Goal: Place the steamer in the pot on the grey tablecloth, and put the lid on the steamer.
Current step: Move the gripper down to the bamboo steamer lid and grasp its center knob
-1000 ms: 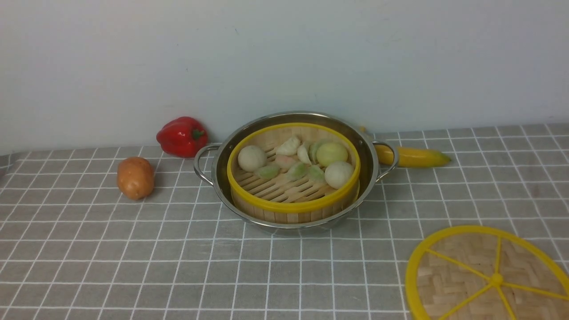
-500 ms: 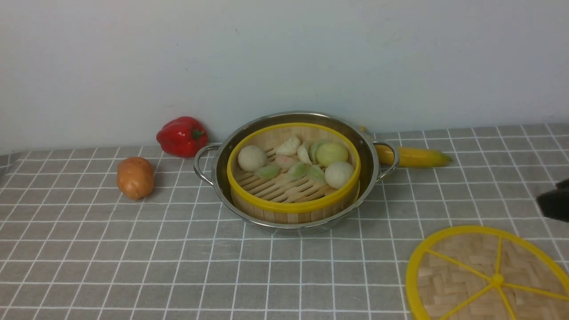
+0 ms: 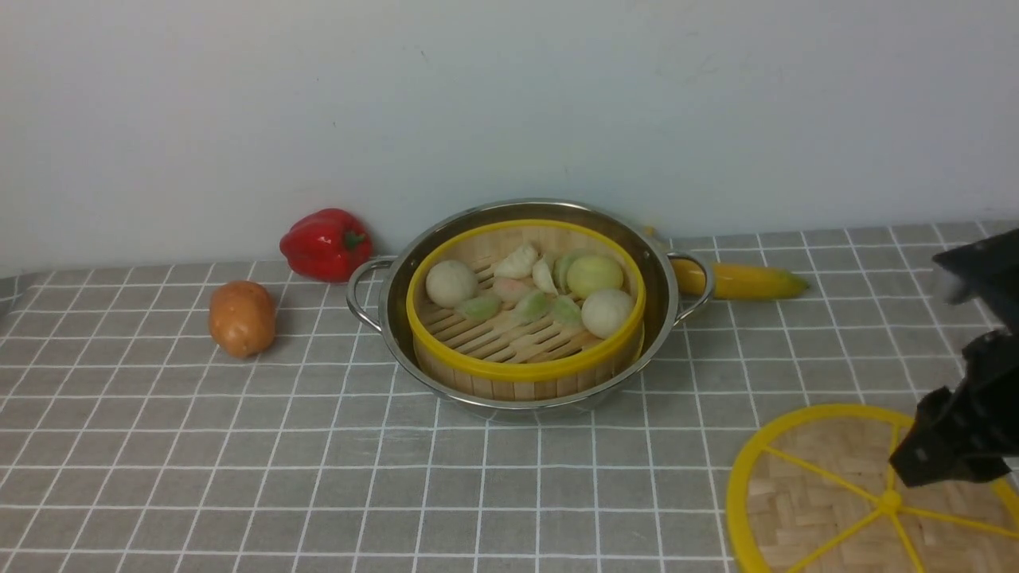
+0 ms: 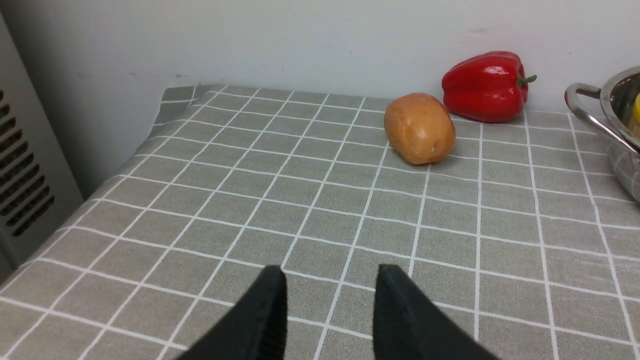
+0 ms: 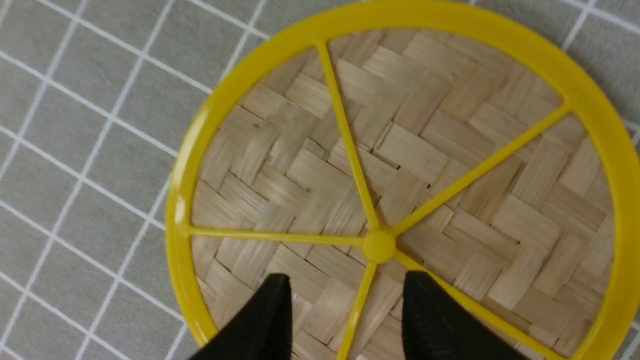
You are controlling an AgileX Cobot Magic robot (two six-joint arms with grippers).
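The shiny steel pot (image 3: 396,318) stands mid-table on the grey tablecloth (image 3: 239,461). The steamer (image 3: 517,371) sits inside it, holding buns and dumplings. The flat woven lid (image 3: 828,493) lies on the cloth at the front right. My right gripper (image 3: 927,465) hovers over the lid. In the right wrist view it (image 5: 345,287) is open, its fingers on either side of a yellow spoke just short of the lid's centre knob (image 5: 378,245), gripping nothing. My left gripper (image 4: 330,282) is open over bare cloth, left of the pot and out of the front view.
A red pepper (image 3: 325,244) and a potato (image 3: 242,317) lie left of the pot. A banana (image 3: 740,280) lies behind its right handle. The wall runs close behind. In the left wrist view the cloth ends beside a grey vented panel (image 4: 25,175).
My right gripper has come in from the right edge of the front view and now hangs over the lid. The pot, steamer and lid have not moved.
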